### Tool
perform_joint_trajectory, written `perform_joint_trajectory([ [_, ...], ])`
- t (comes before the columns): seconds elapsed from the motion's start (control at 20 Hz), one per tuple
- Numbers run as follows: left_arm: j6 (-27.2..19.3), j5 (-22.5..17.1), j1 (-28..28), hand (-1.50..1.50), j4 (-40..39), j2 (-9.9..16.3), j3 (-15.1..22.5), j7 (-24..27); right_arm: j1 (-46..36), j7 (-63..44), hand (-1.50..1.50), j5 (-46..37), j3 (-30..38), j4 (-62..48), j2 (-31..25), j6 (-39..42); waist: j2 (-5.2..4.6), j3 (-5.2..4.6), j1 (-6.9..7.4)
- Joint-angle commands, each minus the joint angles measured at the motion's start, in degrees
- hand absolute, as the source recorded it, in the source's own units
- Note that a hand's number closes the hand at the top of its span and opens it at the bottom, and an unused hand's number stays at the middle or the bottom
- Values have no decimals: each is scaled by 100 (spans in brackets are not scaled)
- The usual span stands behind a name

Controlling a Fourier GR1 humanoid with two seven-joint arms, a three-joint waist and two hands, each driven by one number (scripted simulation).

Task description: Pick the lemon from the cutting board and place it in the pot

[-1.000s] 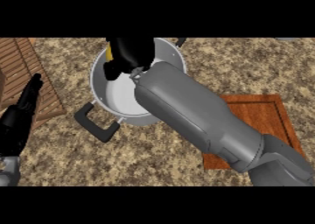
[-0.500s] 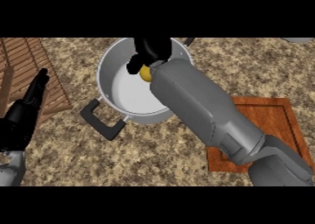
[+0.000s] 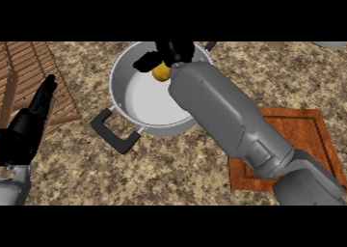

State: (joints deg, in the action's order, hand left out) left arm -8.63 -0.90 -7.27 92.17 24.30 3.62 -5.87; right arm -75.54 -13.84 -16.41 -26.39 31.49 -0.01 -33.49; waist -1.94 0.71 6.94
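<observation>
Right hand (image 3: 169, 52) curls round the lemon (image 3: 161, 72) over the pot (image 3: 126, 77) (cutting board (image 3: 312, 130) bare); left hand (image 3: 27, 128) — fingers straight — rests at the left edge.

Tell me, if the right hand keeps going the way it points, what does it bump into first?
Probably the far wall of the pot: the right hand, curled round the lemon, points that way, though depth is unclear.

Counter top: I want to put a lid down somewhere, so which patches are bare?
Bare counter lies below the pot, between the left hand and cutting board, and right of the pot above the board. Over the pot it is crowded: the right hand holds the lemon.
</observation>
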Motion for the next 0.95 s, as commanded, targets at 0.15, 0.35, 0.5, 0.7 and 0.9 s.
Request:
perform_joint_trajectory([
  [0.15,21,-14,405,0,-466,-100,16,-219,142,1020,-150,1150,788,566,1,-757,3,-72,-54],
  [0.35,65,-58,369,0,-457,-35,-130,-337,114,1181,-150,1806,901,561,1,-186,84,-74,-257],
  [0.5,107,-54,705,0,-278,-4,-161,-223,252,1648,-150,2041,1207,326,1,30,94,-72,-315],
  [0.7,58,-97,736,0,-427,-22,-369,-226,923,2064,-150,2374,1068,760,1,349,156,-70,-526],
  [0.9,-100,53,1034,0,-129,-181,-279,-261,1381,2477,-150,2374,1240,896,-131,710,192,-68,-646],
])
